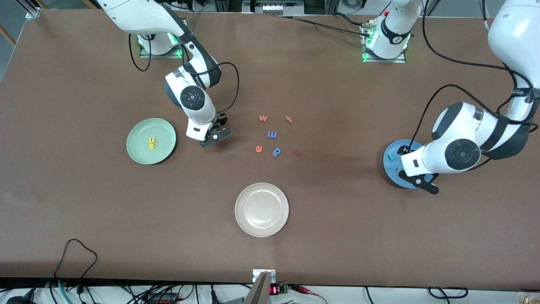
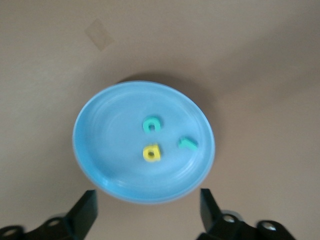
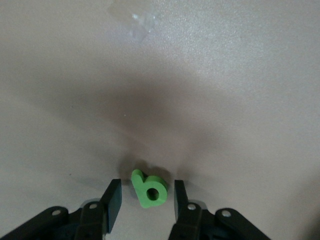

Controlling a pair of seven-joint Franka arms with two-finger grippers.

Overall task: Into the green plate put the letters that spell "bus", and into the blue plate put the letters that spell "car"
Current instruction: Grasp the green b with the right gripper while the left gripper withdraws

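**A:** How far along are we?

**B:** I'm seeing "car" done: the teal c (image 2: pixel 151 124), yellow a (image 2: pixel 152 152) and teal r (image 2: pixel 188 143) are lying in the blue plate (image 2: pixel 100 150), my left gripper (image 2: pixel 146 210) hanging wide open and empty above its rim. The yellow u (image 1: pixel 151 140) and s (image 1: pixel 151 146) are sitting in the green plate (image 1: pixel 139 147).

**A:** And the b?

**B:** My right gripper (image 3: pixel 144 200) is straddling the green b (image 3: pixel 148 189) on the table beside the green plate, fingers partly open, not yet pinching. The b is lying between them.
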